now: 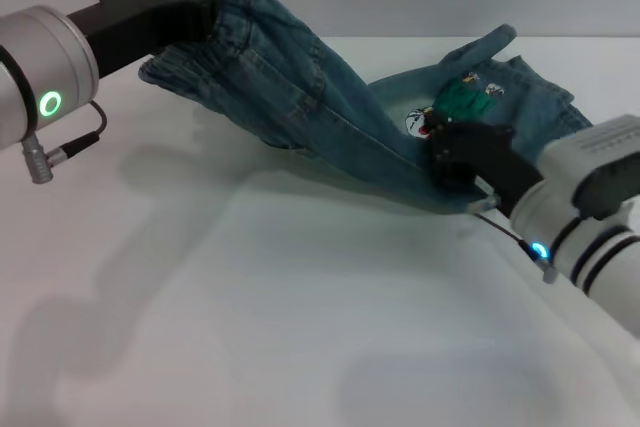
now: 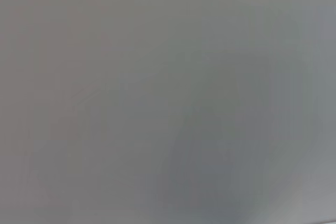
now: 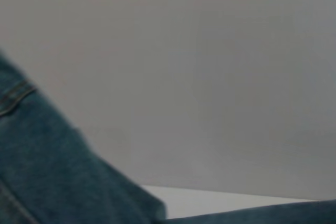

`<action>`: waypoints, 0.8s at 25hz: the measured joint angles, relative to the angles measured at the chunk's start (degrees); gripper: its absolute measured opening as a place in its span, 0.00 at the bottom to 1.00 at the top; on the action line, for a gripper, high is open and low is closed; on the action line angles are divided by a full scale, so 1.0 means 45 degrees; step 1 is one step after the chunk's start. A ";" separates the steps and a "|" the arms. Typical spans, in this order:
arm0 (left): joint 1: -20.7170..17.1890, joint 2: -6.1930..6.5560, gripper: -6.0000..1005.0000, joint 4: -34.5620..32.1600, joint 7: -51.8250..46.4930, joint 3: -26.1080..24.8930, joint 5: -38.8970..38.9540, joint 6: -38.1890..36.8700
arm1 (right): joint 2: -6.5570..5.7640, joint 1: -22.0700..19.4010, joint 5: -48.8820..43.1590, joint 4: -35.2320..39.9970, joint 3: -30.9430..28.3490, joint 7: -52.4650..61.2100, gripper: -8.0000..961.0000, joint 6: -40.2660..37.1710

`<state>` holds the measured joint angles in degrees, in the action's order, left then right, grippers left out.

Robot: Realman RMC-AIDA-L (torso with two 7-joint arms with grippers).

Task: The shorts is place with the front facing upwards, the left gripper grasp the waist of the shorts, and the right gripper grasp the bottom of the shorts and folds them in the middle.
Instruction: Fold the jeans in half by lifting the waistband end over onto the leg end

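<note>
The blue denim shorts (image 1: 330, 107) hang stretched between my two grippers above the white table (image 1: 250, 317). My left gripper (image 1: 203, 5), on the green-lit silver arm at the upper left, is shut on the gathered waist (image 1: 185, 72) and holds it raised. My right gripper (image 1: 448, 175), on the blue-lit striped arm, is shut on the bottom (image 1: 455, 199) low at the right. A cartoon patch (image 1: 420, 125) shows beside the right claw. Denim of the shorts (image 3: 47, 177) fills a corner of the right wrist view. The left wrist view shows only flat grey.
The right part of the shorts (image 1: 540, 97) lies bunched on the table behind the right claw. A grey cable and plug (image 1: 60, 147) hang under the left arm. The table's far edge (image 1: 400, 39) runs behind the cloth.
</note>
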<state>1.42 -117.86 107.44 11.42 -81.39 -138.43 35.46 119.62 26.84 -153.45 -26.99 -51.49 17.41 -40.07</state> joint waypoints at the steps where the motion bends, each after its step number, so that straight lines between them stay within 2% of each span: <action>1: -0.0001 -0.0001 0.06 0.0067 0.0002 0.0060 0.0001 0.0000 | 0.0001 0.0086 0.0000 -0.0019 0.0082 0.0012 0.01 0.0082; 11: 0.0002 -0.0001 0.06 0.0171 0.0044 0.0222 0.0006 -0.0059 | 0.0001 0.0894 0.0000 -0.0298 0.0835 0.0384 0.01 0.1073; 20: 0.0045 0.0013 0.06 0.0526 0.0135 0.0298 0.0274 -0.0089 | 0.0010 0.1396 0.0000 -0.1050 0.2966 0.1702 0.01 0.1262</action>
<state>1.62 -117.80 109.81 12.03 -80.05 -137.20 35.06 119.66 33.13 -153.45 -31.71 -38.14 25.07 -34.38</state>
